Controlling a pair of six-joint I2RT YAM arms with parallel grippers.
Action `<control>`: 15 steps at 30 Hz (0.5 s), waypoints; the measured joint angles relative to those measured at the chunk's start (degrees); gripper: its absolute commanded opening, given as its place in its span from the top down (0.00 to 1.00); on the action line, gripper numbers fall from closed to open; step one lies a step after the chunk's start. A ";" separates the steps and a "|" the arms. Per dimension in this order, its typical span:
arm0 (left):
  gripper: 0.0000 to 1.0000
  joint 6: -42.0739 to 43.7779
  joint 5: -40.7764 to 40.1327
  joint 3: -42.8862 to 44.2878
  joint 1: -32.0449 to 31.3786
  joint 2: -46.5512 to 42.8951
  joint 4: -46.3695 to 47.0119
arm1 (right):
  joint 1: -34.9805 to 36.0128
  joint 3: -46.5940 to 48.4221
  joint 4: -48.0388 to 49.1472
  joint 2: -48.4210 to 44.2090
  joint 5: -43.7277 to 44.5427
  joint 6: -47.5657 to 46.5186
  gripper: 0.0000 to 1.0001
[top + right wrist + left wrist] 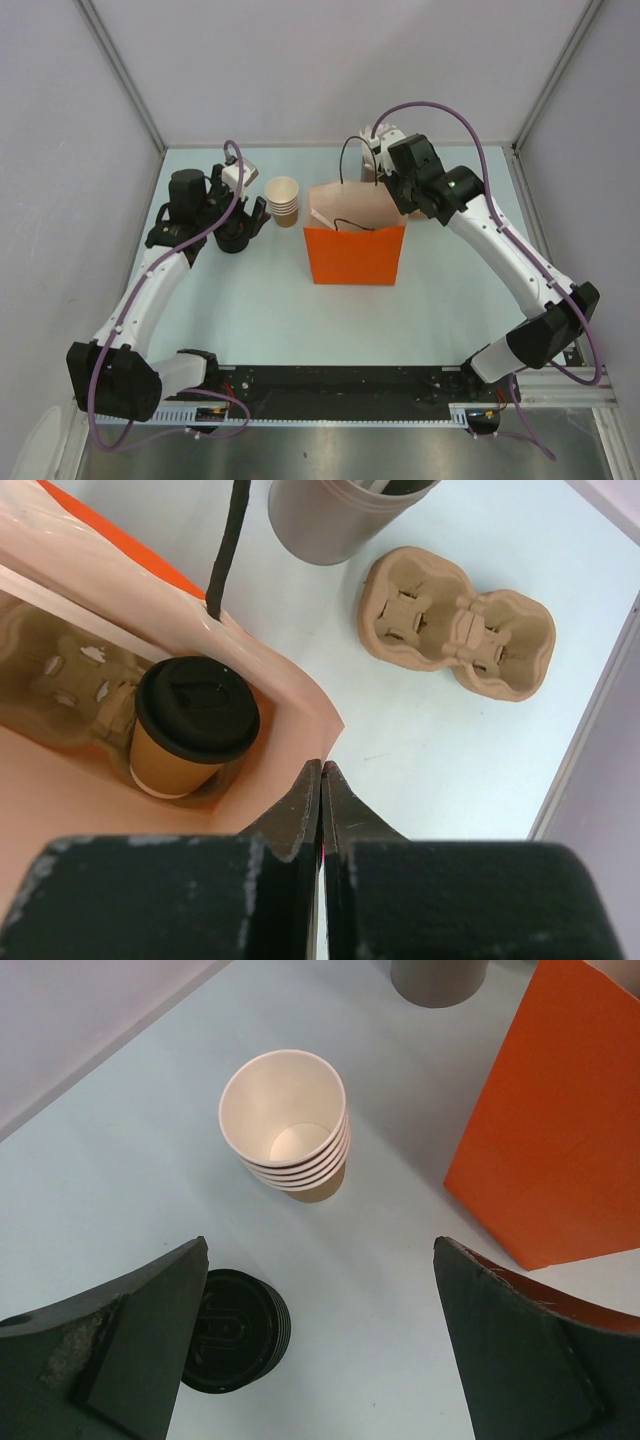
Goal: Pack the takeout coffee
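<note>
Standing upright in a pulp carrier (60, 670) inside the orange paper bag (290, 695), the takeout coffee (195, 725) has its long axis vertical, lidded end up. Right claw (322, 780) is clenched on the bag's rim; left claw (320, 1260) gapes released near a cup stack (290, 1130).

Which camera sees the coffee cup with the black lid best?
The right wrist view: it looks down into the orange bag, where the lidded cup sits. The top and left wrist views show only the bag, not the cup.
</note>
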 measured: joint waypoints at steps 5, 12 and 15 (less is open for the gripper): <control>0.01 -0.02 0.02 0.00 0.00 0.00 -0.02 | 0.00 -1.03 0.04 -1.36 -0.04 -0.02 0.96; 0.01 -0.02 0.02 0.00 0.00 0.00 0.00 | 0.00 -2.05 0.22 -1.38 -0.50 -0.20 0.80; 0.01 -0.04 0.02 0.00 0.00 0.00 0.00 | -0.02 -2.43 0.24 -1.38 -0.76 -0.42 0.75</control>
